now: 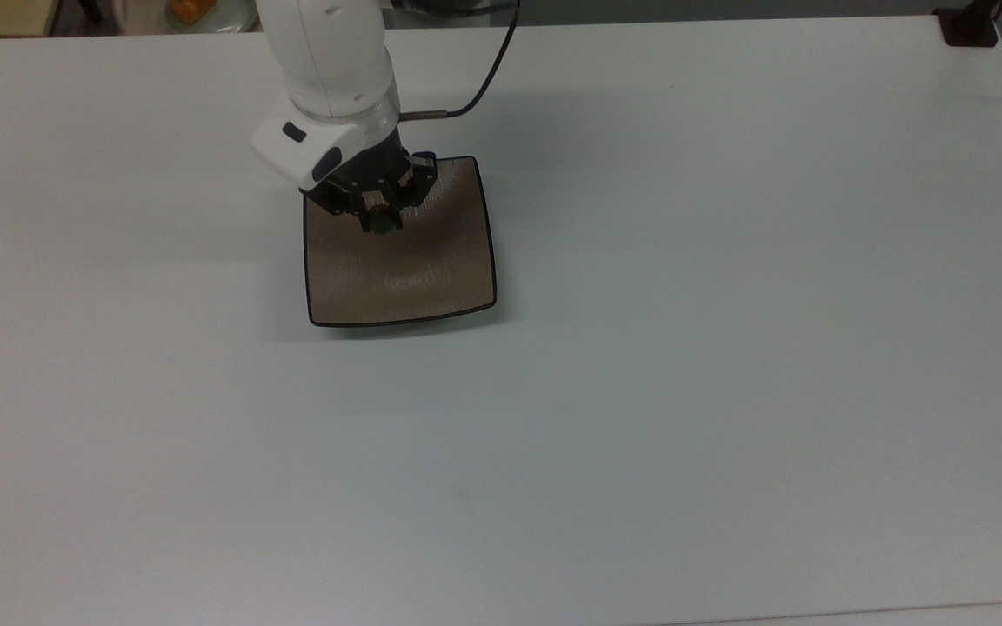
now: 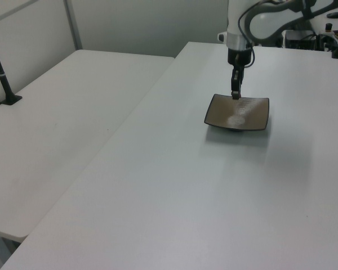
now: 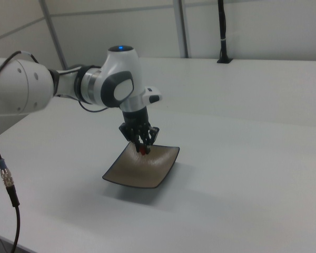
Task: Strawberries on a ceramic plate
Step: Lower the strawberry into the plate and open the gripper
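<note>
**Berry held over plate, upper-left part of dish**

Top view: gripper [image 1: 382,219] sits left of centre in the upper half of the frame, above the plate's [image 1: 414,278] upper-left part, fingers closed narrow on the berry [image 1: 383,225]. From here the berry shows as a small dark green blob at the fingertips; no red visible. A black cable [image 1: 484,83] runs from the wrist toward the frame's top edge.

Right view: the same berry [image 3: 142,151] reads red, pinched between the fingers just above the plate [image 3: 147,171]; whether it touches the surface I cannot tell. The white arm [image 3: 68,89] comes in from the right view's left.

Left view: gripper [image 2: 235,94] points straight down at the plate's [image 2: 253,121] far edge, upper right of frame; berry too small to make out here.

Plate: square, shallow, glossy tan-brown, thin black rim, rounded corners, flat on the white table [image 1: 727,348]. Faint crackle pattern in the top view; bright glare patches in the left view.
</note>
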You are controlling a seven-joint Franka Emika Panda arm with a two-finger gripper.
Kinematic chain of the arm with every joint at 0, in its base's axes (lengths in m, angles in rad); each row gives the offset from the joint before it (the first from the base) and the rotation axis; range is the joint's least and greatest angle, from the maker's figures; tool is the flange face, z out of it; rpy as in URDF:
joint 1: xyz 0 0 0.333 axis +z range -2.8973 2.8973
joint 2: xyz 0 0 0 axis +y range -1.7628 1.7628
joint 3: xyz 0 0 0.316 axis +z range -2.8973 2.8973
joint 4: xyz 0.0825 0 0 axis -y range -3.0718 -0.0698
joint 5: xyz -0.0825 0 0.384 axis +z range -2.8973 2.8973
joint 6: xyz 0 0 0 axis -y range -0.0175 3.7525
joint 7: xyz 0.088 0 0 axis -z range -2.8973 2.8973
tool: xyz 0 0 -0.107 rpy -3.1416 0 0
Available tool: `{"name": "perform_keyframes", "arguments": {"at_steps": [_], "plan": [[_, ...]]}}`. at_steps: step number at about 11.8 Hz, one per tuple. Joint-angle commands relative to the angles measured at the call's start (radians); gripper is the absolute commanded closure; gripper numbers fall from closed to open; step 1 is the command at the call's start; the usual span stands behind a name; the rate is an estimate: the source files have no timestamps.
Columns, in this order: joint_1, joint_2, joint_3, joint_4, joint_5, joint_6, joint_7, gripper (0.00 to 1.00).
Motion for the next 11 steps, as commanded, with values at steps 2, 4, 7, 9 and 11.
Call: {"name": "perform_keyframes", "arguments": {"at_steps": [2,4,7,9,11], "plan": [[0.025,0.015,-0.003,-0.111,0.002,0.171,0.024,0.70],[0.037,0.036,-0.003,-0.121,0.000,0.211,0.024,0.68],[0.039,0.042,-0.003,-0.122,0.005,0.214,0.026,0.00],[0.039,0.042,-0.003,-0.122,0.005,0.213,0.026,0.00],[0.039,0.024,-0.004,-0.111,0.005,0.187,0.041,0.00]]}}
